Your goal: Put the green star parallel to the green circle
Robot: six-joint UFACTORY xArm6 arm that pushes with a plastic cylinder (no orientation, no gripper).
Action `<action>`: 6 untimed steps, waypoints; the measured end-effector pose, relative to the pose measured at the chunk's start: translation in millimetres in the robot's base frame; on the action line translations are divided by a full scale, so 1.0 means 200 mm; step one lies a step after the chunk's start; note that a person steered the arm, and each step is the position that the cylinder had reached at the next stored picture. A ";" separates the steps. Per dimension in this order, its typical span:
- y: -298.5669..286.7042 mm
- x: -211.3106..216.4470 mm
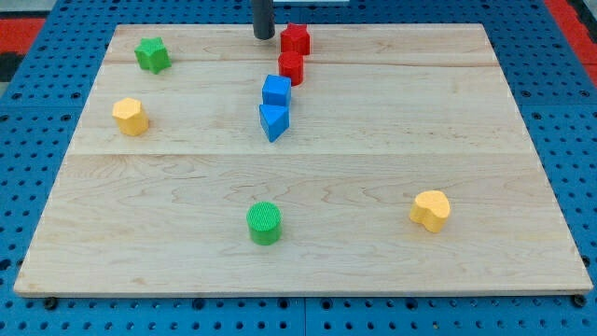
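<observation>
The green star (152,54) lies near the view's top left corner of the wooden board (373,243). The green circle (264,222) stands near the view's bottom edge, a little left of centre. My tip (264,35) is at the view's top centre, just left of a red block (296,38). It is far right of the green star and far above the green circle, touching neither.
A second red block (292,67) sits just below the first. A blue block (276,91) and a blue triangle (273,121) follow below them. A yellow block (131,116) lies at the left, a yellow heart (431,210) at the lower right.
</observation>
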State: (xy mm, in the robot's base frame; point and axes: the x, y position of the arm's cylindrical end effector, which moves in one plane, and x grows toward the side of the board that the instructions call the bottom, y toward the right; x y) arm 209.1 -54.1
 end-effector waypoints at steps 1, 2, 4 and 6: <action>-0.07 -0.08; -0.13 -0.08; -0.54 -0.07; -0.73 -0.08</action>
State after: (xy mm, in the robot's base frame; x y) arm 192.8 -199.8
